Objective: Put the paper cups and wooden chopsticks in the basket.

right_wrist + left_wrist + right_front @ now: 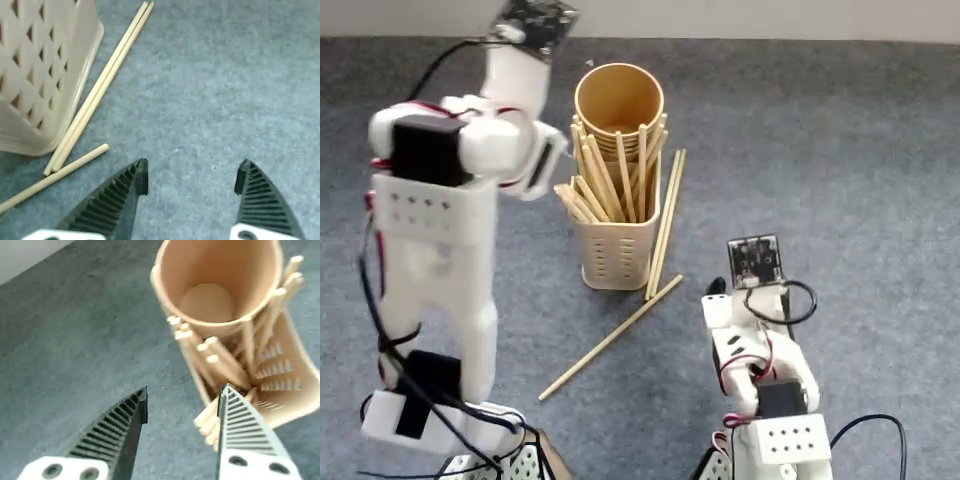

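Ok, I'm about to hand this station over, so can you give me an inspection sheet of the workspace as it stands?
Surface: grey carpet-like mat.
Job's things: paper cup and bundled chopsticks in the beige basket; a chopstick pair lies beside it; a single chopstick lies loose on the mat.
Clutter: nothing seen.
Grippers: left gripper open, close to the basket; right gripper open, above the mat near the loose chopsticks.
Cables: black cable along the left arm; black loop on the right arm.
Surroundings: pale strip beyond the mat's far edge.
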Controlling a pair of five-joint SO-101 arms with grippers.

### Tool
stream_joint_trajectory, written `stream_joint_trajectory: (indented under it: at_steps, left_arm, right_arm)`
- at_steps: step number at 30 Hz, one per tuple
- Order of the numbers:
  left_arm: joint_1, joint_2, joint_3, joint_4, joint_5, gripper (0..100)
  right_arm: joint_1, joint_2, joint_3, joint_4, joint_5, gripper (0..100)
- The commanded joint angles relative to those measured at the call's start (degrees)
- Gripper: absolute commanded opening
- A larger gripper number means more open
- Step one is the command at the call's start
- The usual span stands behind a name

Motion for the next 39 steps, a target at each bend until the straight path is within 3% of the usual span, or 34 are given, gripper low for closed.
stream_joint_trajectory:
  at_steps: [1, 9, 17, 23, 28, 33, 39]
  left_arm:
    - [3.1, 0.6, -1.9, -0.3, 1.5, 25]
    - [-1.5, 11.7, -1.9, -1.8, 2.1, 25]
    - [-0.9, 24.1, -2.2, -5.5, 1.8, 24]
    - [-0.8, 28.3, -2.2, -5.1, -4.3, 0]
    - [-1.2, 28.3, -2.4, -5.1, -4.6, 0]
    - [-2.8, 27.8, -10.7, -1.9, -5.3, 0]
    - [-9.7, 27.9, -12.4, -1.4, -7.1, 0]
  right_arm:
    - [-0.1, -4.7, 1.4, -0.9, 1.0, 28.1]
    - [-0.1, -5.6, 1.8, -0.9, 1.1, 28.1]
    - [-0.1, -5.6, 1.8, -0.9, 1.1, 28.1]
    - [-0.1, -5.6, 1.8, -0.9, 1.1, 28.1]
    - [-0.1, -5.6, 1.8, -0.9, 1.1, 28.1]
    - [-0.1, -5.6, 1.8, -0.9, 1.1, 28.1]
    - [-0.1, -5.6, 1.8, -0.9, 1.1, 28.1]
